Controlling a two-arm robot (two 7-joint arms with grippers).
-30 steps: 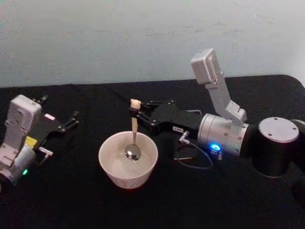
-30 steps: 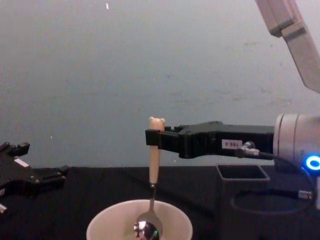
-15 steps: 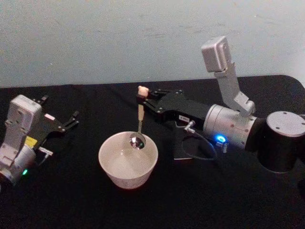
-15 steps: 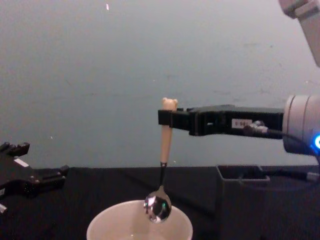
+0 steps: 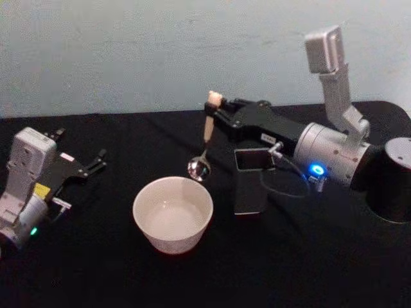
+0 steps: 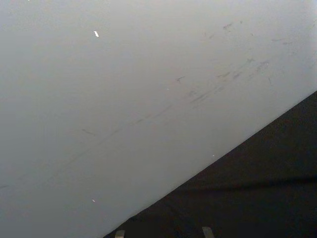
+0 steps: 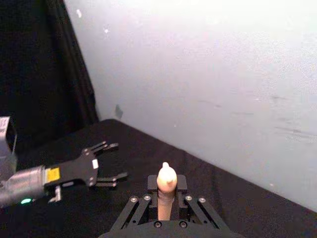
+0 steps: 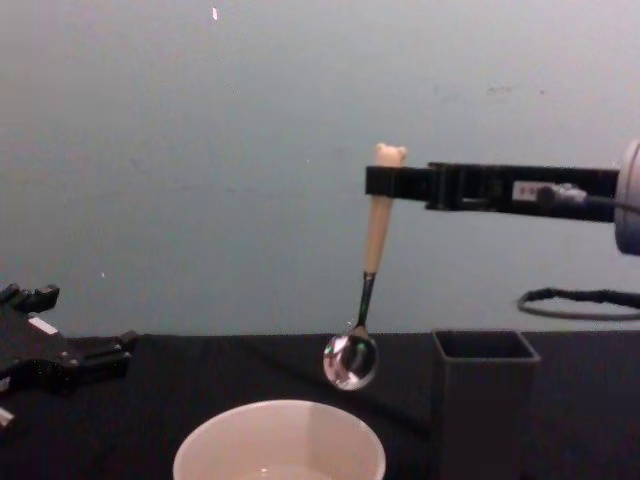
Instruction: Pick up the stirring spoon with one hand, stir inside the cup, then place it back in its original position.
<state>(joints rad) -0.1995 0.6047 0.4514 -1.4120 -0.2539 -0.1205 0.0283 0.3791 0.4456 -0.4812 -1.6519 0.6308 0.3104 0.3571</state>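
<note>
Holding the stirring spoon [image 5: 204,144] under its bear head in the right gripper's [image 5: 212,110] clenched jaws, clear of the cup [image 5: 170,240], near the holder [image 5: 250,192]. Risking the dangling bowl clipping the holder's thin rim if lowered off-centre. Resting the left gripper [image 7: 111,161] at far left, jaws spread.

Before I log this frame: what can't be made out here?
Chest view: base of the cup, cut off by the bottom edge.
Chest view: inside of the dark grey holder, hidden by its own walls.
Right wrist view: bowl of the stirring spoon, hidden behind the right pincer.
</note>
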